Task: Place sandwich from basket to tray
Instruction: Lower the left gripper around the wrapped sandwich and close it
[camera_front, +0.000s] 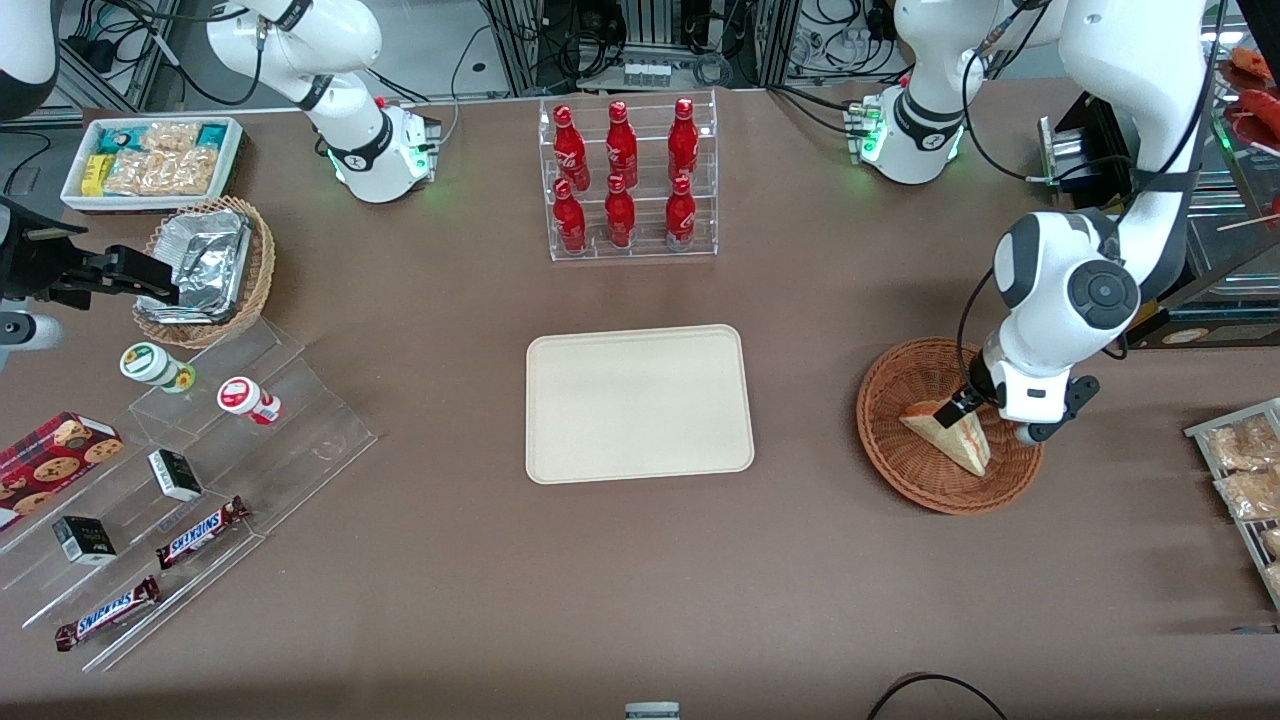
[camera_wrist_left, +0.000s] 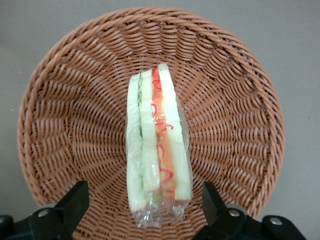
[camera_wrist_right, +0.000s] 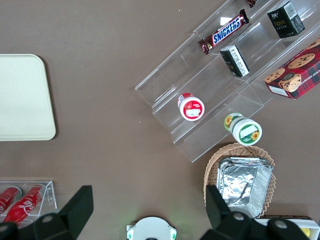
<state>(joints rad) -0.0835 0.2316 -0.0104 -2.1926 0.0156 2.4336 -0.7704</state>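
Gripper: the gripper (camera_wrist_left: 142, 207) hangs low over the basket (camera_front: 905, 470), fingers (camera_wrist_left: 72, 202) spread wide, one on each side of the sandwich's end, neither touching it; it holds nothing.
Sandwich: the sandwich (camera_wrist_left: 157, 150) stands on edge in the basket's middle, film-wrapped, filling layers facing up at the wrist camera.
Step in hand: lining up the grasp; the wedge is not yet lifted.
Next move: probably descend a little further, then close across the bread faces, gently, since the wrap looks slippery and the bread soft.
Tray: the tray (camera_front: 560, 440) lies bare at the table's centre, well apart from the basket, toward the parked arm's end.
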